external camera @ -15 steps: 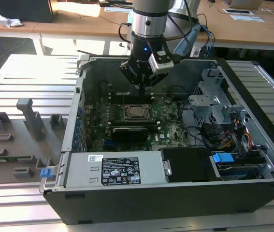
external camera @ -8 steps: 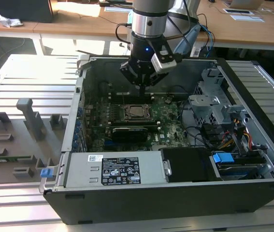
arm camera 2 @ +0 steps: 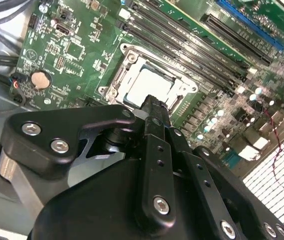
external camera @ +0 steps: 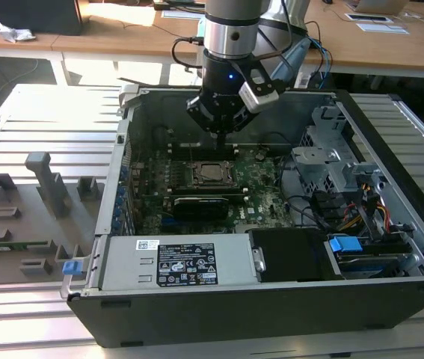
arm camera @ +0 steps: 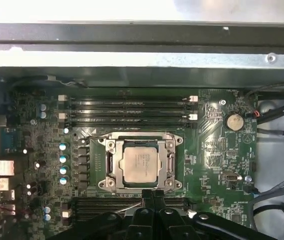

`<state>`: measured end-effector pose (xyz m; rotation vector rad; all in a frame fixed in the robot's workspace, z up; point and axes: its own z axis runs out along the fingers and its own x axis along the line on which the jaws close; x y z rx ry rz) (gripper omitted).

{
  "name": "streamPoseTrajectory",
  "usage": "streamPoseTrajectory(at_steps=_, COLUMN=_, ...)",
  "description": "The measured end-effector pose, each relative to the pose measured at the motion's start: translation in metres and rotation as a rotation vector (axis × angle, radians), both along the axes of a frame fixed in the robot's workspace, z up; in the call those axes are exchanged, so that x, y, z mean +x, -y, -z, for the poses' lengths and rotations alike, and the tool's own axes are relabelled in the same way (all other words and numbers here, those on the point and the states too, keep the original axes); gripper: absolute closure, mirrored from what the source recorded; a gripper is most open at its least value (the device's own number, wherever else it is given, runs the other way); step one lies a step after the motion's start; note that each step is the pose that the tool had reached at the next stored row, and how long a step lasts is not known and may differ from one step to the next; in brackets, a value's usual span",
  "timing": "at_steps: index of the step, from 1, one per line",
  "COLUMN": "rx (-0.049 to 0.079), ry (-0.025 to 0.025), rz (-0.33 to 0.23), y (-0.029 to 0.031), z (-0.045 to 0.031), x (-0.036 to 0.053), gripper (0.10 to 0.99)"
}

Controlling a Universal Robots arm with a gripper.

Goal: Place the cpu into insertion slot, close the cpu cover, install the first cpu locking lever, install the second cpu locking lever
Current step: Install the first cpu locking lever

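The cpu [arm camera: 140, 166] is matt silvery metal, the cpu cover [arm camera: 171, 170] shinier metal.

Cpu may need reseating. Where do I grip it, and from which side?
From straight above. The cpu lies flat, and the cover frame sits around its edges, leaving just the metal top bare. Nothing to pinch as it lies. With the cover lifted, two opposite edges are probably the best hold.

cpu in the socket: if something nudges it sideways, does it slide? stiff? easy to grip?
Probably won't slide: the cpu sits flat with the cpu cover framing its edges. Likely rigid, judging by its flat metal top. That smooth top offers little to pinch, so it looks slippery.
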<state>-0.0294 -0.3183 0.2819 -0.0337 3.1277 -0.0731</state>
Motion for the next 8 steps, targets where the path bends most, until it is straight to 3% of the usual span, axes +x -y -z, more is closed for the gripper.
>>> streamPoseTrajectory(at_steps=4, rx=0.000, ry=0.0000, rz=-0.060, y=0.0000, z=0.0000, x=0.0000, gripper=0.980)
streamPoseTrajectory(at_steps=8, rx=0.000, ry=0.0000, rz=-0.061, y=0.0000, z=0.0000, x=-0.0008, gripper=0.980)
